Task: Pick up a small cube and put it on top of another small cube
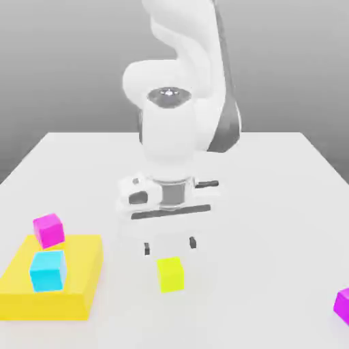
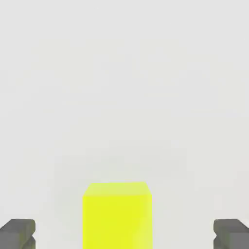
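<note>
Trouble would start with my claw, fingers spread wide and empty above the lime-yellow cube near the worktop's front edge. If I descend off-centre, one fingertip could strike its top or shove it aside. My hand view shows the cube centred between my fingertips. The exterior view adds the magenta cube on the yellow slab's back corner, with a cyan cube close beside it to crowd the placing.

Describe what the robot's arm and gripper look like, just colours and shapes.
The arm is glossy white with rounded, bulbous segments and a dark grey band along one side. A silvery round cap sits on the wrist joint. The gripper has a white boxy body with dark grey trim and two small dark grey fingertips. No cables or markings are visible.
</note>
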